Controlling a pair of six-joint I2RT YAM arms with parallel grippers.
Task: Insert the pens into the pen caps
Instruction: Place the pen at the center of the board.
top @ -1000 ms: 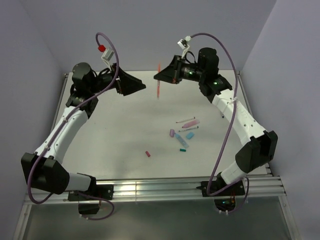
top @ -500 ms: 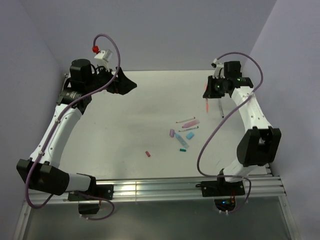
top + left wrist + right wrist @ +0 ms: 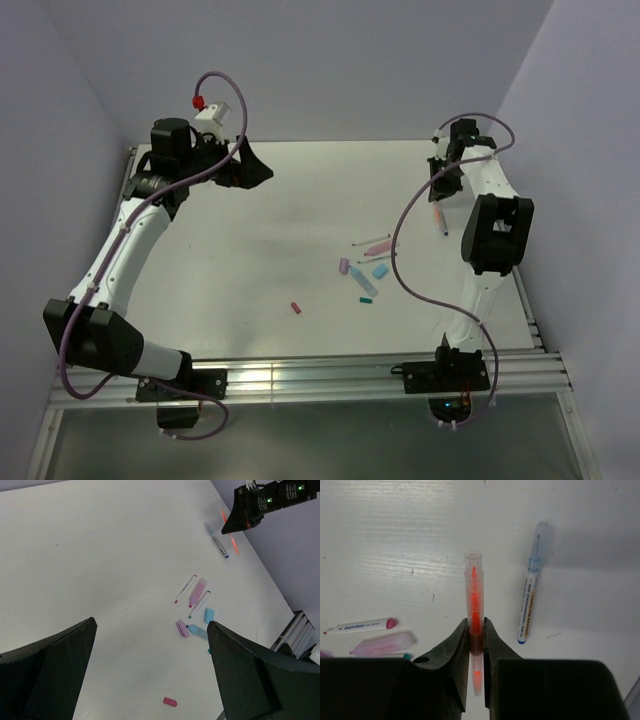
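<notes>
My right gripper (image 3: 475, 630) is shut on an orange-red pen (image 3: 473, 597) whose far end sits in a clear sleeve. It holds the pen low over the table's far right (image 3: 437, 212). A blue-and-white pen (image 3: 532, 587) lies just right of it. A pink pen (image 3: 379, 245), two thin whitish pens (image 3: 186, 588), a lilac cap (image 3: 343, 266), a light blue cap (image 3: 380, 270) and a teal-tipped piece (image 3: 366, 298) lie in a cluster at mid-table. A red cap (image 3: 296, 307) lies alone, nearer the front. My left gripper (image 3: 258, 171) is open and empty, high at the back left.
The table's right edge (image 3: 520, 290) runs close to the right arm. A metal rail (image 3: 300, 375) lines the front edge. Purple cables (image 3: 405, 250) loop over the table from both arms. Lavender walls close in the back and sides.
The right arm has swung from mid-table at the back to the far right and lowered the orange-red pen beside the blue-and-white pen. The left arm has drawn back a little to the left and come down somewhat.
</notes>
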